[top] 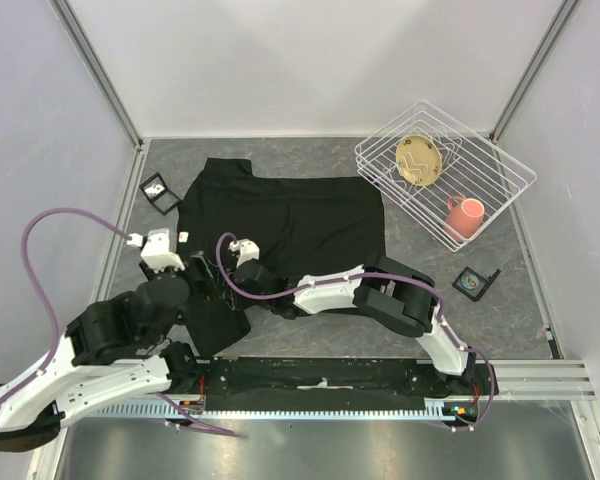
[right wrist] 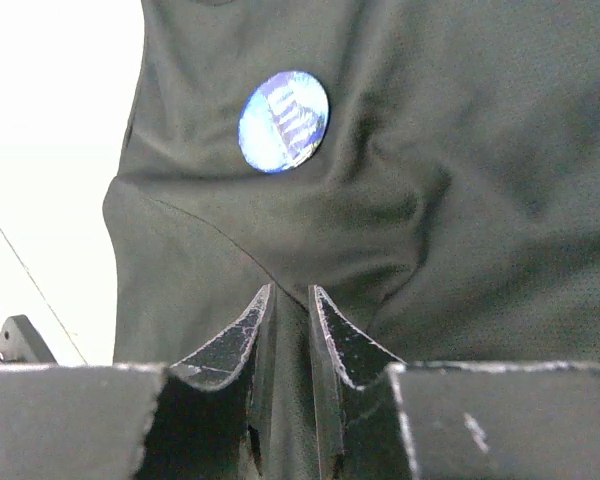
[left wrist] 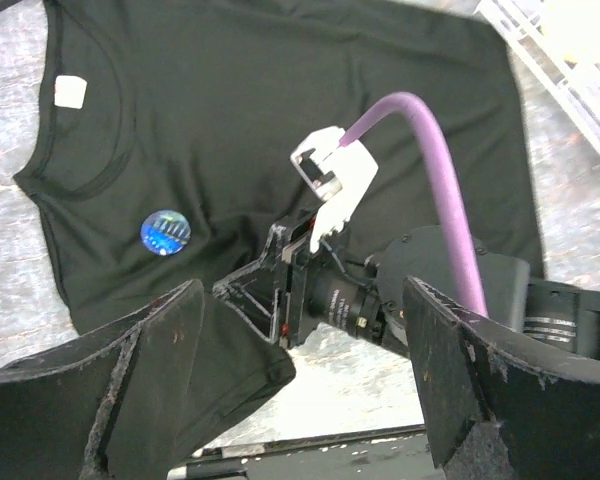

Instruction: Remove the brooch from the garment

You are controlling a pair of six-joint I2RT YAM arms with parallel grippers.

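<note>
The garment, a black T-shirt (top: 290,215), lies flat on the grey table. The brooch, a round shiny blue badge (left wrist: 165,232), is pinned on its chest below the neckline and also shows in the right wrist view (right wrist: 283,121). It is hidden under the arms in the top view. My right gripper (right wrist: 291,290) is shut on a raised fold of the fabric just short of the brooch, and it also shows in the left wrist view (left wrist: 242,290). My left gripper (left wrist: 310,340) is wide open and empty, high over the sleeve beside the right gripper.
A white wire rack (top: 500,175) at the back right holds a yellow plate (top: 419,160) and a pink mug (top: 465,215). Small black framed items lie at the left (top: 160,192) and right (top: 475,282). A white label (left wrist: 70,91) sits inside the collar.
</note>
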